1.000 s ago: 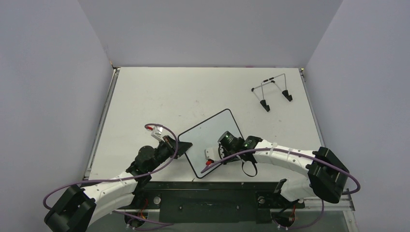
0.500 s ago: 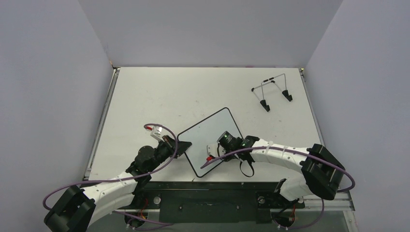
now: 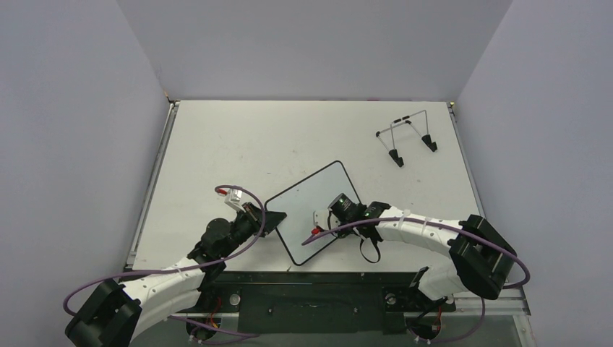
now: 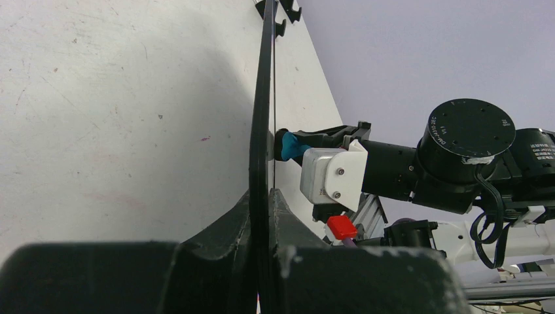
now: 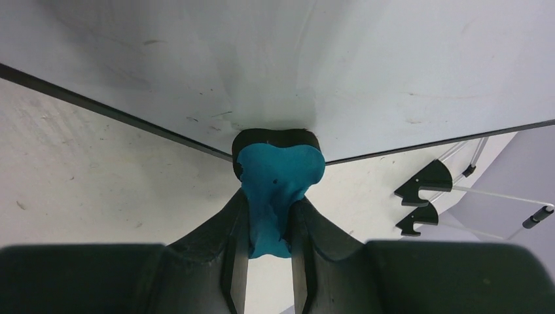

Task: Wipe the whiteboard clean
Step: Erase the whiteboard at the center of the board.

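The whiteboard (image 3: 303, 206) lies tilted near the table's front middle, white with a thin black rim. My left gripper (image 3: 271, 219) is shut on its left edge; in the left wrist view the board (image 4: 264, 118) shows edge-on between the fingers. My right gripper (image 3: 327, 220) is shut on the blue eraser (image 5: 278, 180), which presses on the board's surface (image 5: 327, 59). The eraser also shows in the left wrist view (image 4: 292, 145), touching the board. The board's surface looks white with only faint smudges.
A thin wire stand with black feet (image 3: 407, 137) sits at the back right of the table, also in the right wrist view (image 5: 425, 196). Grey walls enclose the table on three sides. The arm bases and rail run along the near edge.
My right gripper has slid the eraser a little up and to the right over the board. The left gripper and board have stayed in place.
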{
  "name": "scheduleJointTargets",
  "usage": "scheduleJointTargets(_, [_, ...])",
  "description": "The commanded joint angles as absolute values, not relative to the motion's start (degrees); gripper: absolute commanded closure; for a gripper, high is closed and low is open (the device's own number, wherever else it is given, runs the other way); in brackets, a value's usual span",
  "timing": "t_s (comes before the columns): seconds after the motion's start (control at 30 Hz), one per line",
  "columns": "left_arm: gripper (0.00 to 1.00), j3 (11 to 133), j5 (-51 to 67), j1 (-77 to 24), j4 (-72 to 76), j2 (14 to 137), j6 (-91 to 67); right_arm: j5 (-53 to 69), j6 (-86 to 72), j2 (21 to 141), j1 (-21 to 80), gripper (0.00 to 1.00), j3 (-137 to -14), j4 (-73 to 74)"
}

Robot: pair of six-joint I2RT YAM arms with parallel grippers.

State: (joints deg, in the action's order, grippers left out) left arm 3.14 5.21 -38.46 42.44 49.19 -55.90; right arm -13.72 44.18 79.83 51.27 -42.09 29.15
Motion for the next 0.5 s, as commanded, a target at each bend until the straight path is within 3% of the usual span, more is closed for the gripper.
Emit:
scheduleJointTargets(0.0, [1.00, 5.06, 6.40, -38.44, 50.22, 48.74, -56.61, -15.58, 42.14, 80.23, 51.93, 1.00, -43.97, 27.36])
scheduleJointTargets(0.2, [1.00, 5.24, 6.24, -38.46, 49.52, 48.25, -56.52, -6.85, 45.36, 77.40, 58.95, 1.00, -43.62, 32.12])
scheduleJointTargets(0.47, [1.00, 6.11, 6.63, -38.49, 49.85, 49.68, -56.57, -12.97, 40.51, 80.00, 48.79, 1.00, -45.12, 27.73])
